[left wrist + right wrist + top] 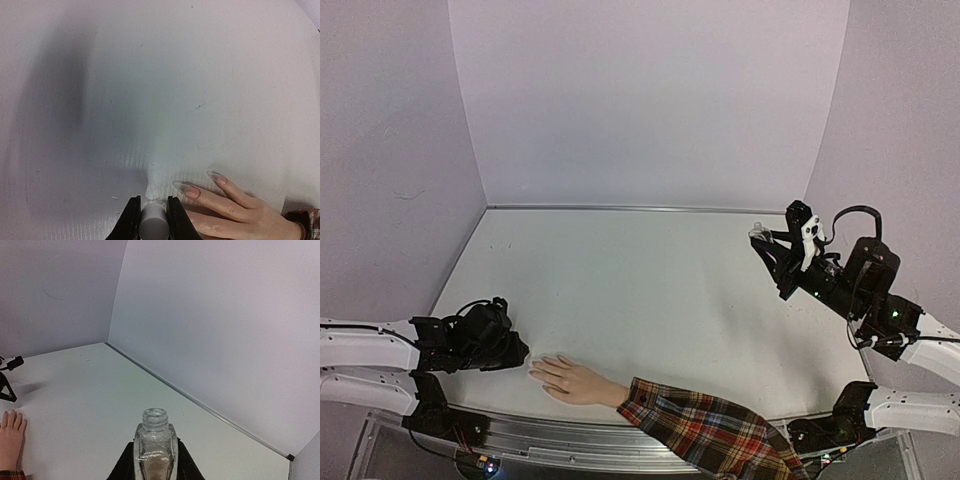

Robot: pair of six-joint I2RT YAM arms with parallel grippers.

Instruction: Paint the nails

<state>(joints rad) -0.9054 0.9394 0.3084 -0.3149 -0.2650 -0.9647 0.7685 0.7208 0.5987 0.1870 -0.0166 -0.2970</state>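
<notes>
Long pointed pale-pink nails [186, 189] tip the mannequin hand [235, 215]; beside it the left tool [153, 201] pinches a white cap [154, 224], farther off the right tool [156, 468] clamps an open clear bottle [156, 435]

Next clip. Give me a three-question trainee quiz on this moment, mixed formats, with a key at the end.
1. True or false: the glass bottle held in the right gripper has its cap on.
2. What does the left gripper hold? A) a white cylinder B) a cloth C) nothing
3. Fill in: the mannequin hand lies on the table palm-____, nails showing.

Key: 1 false; 2 A; 3 down.
</notes>
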